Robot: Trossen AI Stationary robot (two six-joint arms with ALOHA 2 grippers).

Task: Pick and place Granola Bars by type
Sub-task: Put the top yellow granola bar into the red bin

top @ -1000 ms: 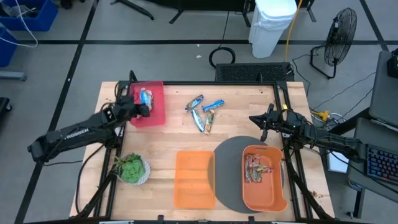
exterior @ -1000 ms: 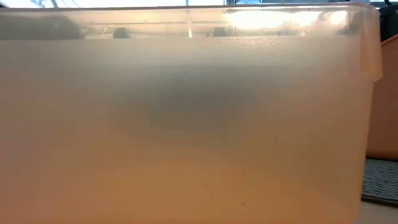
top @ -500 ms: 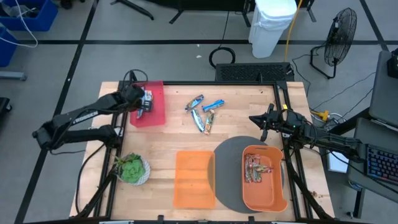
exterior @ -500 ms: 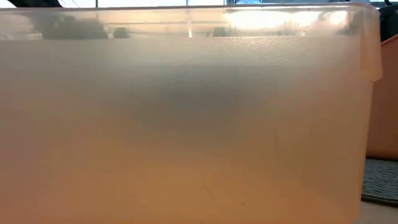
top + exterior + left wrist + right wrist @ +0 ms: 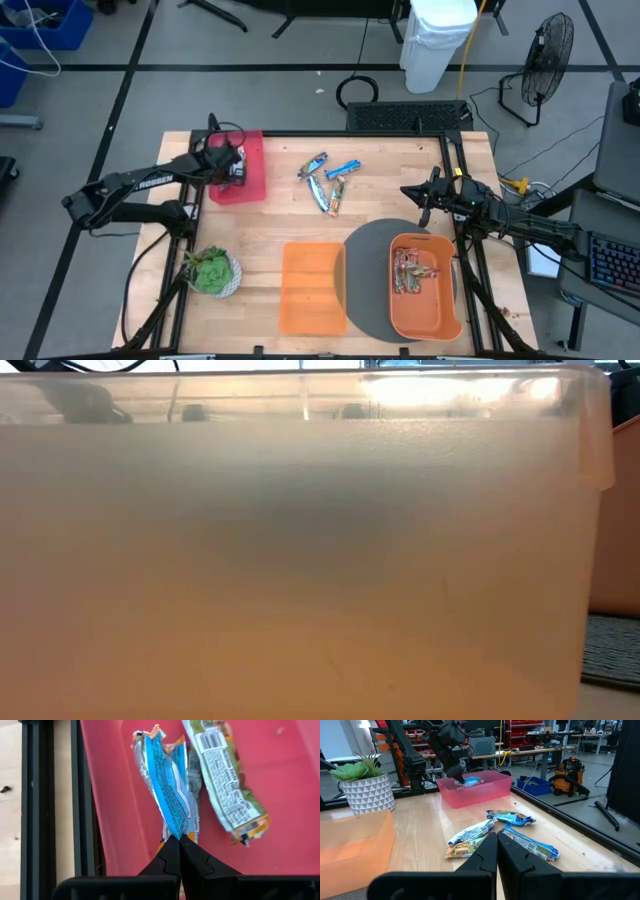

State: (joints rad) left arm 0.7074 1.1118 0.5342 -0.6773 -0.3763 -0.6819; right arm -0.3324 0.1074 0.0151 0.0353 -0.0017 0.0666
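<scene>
Left end effector (image 5: 179, 839) hangs over the pink bin (image 5: 251, 170), pinching a blue bar (image 5: 167, 785) by its tip. Such a thin grip could let it twist free early. Right end effector (image 5: 424, 197) waits pressed together to the right of the loose bars (image 5: 327, 180) mid-worktop.

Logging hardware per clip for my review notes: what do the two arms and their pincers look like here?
Both arms are slim and dark, built of jointed tubular links. The left arm carries white lettering along its forearm link; the right arm shows a small yellow spot near its wrist. Each ends in a two-finger pincer, left pincer and right pincer, with matte black wedge-shaped fingers tapering to narrow tips.
</scene>
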